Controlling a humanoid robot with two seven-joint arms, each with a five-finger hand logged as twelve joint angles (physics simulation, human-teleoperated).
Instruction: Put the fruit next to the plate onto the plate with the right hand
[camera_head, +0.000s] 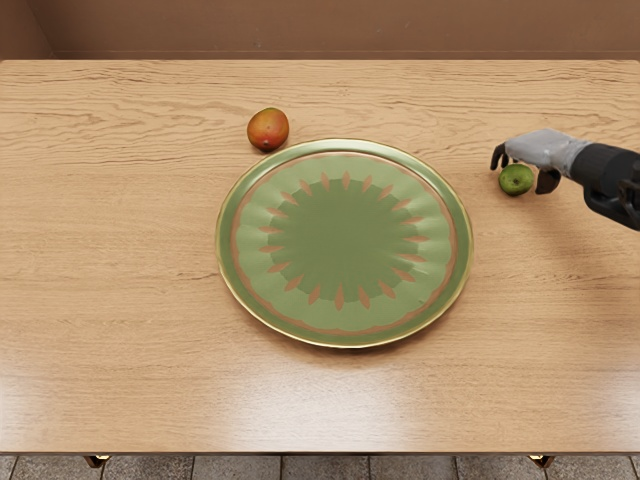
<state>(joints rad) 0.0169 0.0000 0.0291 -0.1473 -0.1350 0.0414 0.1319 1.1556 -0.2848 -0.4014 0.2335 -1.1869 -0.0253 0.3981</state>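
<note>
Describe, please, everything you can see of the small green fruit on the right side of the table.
The green fruit is small, round and glossy, apple-like, with a dark dimple facing up. It appears to rest on the wooden table, right of the plate and clear of its rim. The right hand arches over it from the right; whether it grips the fruit cannot be told.
</note>
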